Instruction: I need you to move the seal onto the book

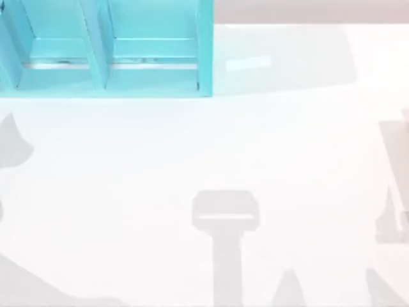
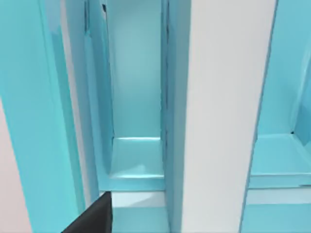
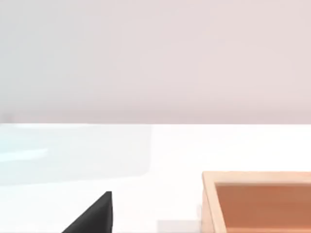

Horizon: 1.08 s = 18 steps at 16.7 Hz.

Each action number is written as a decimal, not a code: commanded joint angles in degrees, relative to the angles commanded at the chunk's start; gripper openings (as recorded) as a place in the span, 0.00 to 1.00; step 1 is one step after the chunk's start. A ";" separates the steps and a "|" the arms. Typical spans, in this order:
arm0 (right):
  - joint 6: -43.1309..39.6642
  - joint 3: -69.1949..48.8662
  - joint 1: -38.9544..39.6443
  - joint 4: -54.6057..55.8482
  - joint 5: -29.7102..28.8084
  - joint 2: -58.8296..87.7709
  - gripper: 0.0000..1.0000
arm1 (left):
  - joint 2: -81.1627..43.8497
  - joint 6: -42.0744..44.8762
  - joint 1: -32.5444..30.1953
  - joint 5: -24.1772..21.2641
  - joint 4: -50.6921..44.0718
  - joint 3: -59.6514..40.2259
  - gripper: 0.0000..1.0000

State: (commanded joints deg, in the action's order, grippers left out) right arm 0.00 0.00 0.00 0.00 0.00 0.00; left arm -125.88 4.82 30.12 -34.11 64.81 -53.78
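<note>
The seal and the book are out of view. One dark fingertip (image 2: 93, 217) of my left gripper shows in the left wrist view, close in front of the teal shelf unit (image 2: 136, 155). A dark fingertip (image 3: 95, 214) of my right gripper shows in the right wrist view, low over the white table (image 3: 121, 194), apart from a wooden box (image 3: 209, 204). Nothing is seen held by either fingertip.
The teal shelf unit (image 1: 105, 48) with open compartments fills the table's back left. A pale upright panel (image 2: 226, 116) stands between two of its compartments. The wooden box's edge (image 1: 397, 160) sits at the right side. Grey arm shadows lie along the front.
</note>
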 joint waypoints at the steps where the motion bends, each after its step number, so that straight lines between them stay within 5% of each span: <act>1: 0.00 0.00 0.00 0.00 0.00 0.00 1.00 | -0.42 -0.02 -0.16 0.21 -0.25 -0.75 1.00; 11: 0.00 0.00 0.00 0.00 0.00 0.00 1.00 | -12.38 -0.99 -5.97 5.91 -9.86 -23.15 1.00; 17: 0.00 0.00 0.00 0.00 0.00 0.00 1.00 | -13.43 -1.06 -6.62 6.55 -10.87 -25.16 1.00; 18: 0.00 0.00 0.00 0.00 0.00 0.00 1.00 | -13.43 -1.06 -6.62 6.55 -10.87 -25.16 0.92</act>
State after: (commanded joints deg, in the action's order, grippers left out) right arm 0.00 0.00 0.00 0.00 0.00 0.00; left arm -139.31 3.76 23.50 -27.56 53.94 -78.94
